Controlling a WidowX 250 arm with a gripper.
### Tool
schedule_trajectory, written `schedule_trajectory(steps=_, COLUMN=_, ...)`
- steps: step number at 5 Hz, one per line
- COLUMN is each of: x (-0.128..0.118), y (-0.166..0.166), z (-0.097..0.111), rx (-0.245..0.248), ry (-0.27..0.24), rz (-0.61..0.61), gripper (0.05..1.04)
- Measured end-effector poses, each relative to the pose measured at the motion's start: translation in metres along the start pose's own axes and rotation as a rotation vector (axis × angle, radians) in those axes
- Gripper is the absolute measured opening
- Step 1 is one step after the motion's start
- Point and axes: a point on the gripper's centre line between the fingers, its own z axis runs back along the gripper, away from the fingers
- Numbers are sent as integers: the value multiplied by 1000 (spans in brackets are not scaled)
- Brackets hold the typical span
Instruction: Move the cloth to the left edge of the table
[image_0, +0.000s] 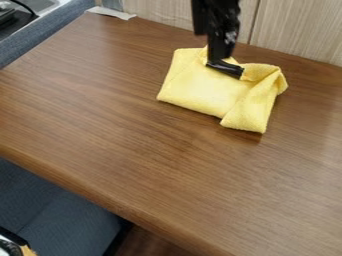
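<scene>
One yellow cloth (197, 90) is lying on one brown table (133, 150), right of the view's centre toward the far side, well apart from the table's left edge. One black gripper (225, 69) is hanging down from the top edge and hovering above the cloth's far part; whether it is opening wide or narrowing, I cannot tell. One pale, flat scrap (111, 12) is lying at the table's far-left corner, and one wall (294, 30) is standing along the far side. Dark blue-grey upholstery (53, 205) is showing below the near-left edge, and a black object (8, 15) with a thin cable is sitting beyond the upper left. The cloth is looking soft and fuzzy, spreading flat on its left, with a thick flap folding over on its right and fabric bunching beside the gripper. The tabletop is showing streaky wood grain and a smooth, rounded near edge; the wall is showing pale, fine vertical grain and a dark seam.
</scene>
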Motion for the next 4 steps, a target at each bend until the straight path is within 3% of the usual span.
schedule_trajectory(steps=3, x=2, y=-3, z=-65, rx=-32, ry=40, rz=-60, gripper=1001)
schedule_trajectory(steps=4, x=2, y=-2, z=-71, rx=-27, ry=42, rz=-74, gripper=1001)
